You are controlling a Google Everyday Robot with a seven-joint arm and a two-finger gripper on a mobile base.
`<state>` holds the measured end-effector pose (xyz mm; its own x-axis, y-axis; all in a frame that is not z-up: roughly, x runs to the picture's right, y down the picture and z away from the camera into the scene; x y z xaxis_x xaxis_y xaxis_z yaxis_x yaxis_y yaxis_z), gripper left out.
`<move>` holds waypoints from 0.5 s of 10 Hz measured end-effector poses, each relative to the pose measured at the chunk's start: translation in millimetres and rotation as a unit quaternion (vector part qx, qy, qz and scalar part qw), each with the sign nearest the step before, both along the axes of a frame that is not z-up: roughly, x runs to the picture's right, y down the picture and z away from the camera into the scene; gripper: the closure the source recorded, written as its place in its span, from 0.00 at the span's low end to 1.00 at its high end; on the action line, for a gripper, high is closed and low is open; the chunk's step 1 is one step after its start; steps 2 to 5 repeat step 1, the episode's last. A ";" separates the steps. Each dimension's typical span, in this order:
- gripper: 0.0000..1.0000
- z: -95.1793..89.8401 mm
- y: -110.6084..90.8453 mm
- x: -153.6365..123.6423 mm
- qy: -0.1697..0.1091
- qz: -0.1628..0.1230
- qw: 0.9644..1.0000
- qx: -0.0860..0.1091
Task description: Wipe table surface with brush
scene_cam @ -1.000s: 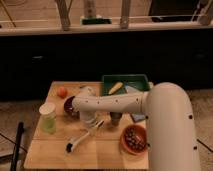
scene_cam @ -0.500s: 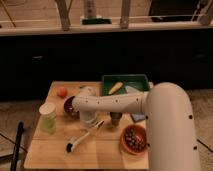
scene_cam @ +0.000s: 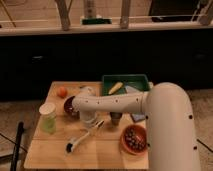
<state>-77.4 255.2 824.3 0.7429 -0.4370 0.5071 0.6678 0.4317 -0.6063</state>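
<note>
The table surface (scene_cam: 107,152) is a small top of light tan wooden planks. The brush (scene_cam: 82,137) lies on it left of centre, its white handle running up to the right and its small black head (scene_cam: 70,147) at the lower left. My white arm reaches from the right across the table. My gripper (scene_cam: 89,120) hangs at the arm's left end, just above the upper end of the brush handle.
A green tray (scene_cam: 127,80) with a yellow item (scene_cam: 115,88) stands at the back. A brown bowl (scene_cam: 134,139) of dark pieces is front right, a dark red bowl (scene_cam: 70,106) and an orange fruit (scene_cam: 61,92) at the left, and a pale green cup (scene_cam: 48,118) near the left edge.
</note>
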 end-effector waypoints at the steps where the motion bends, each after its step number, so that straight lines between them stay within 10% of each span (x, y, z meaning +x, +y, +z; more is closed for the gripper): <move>1: 1.00 0.0 0.0 0.0 0.000 0.000 1.000 0.000; 5: 1.00 0.0 0.0 0.0 0.000 0.000 1.000 0.000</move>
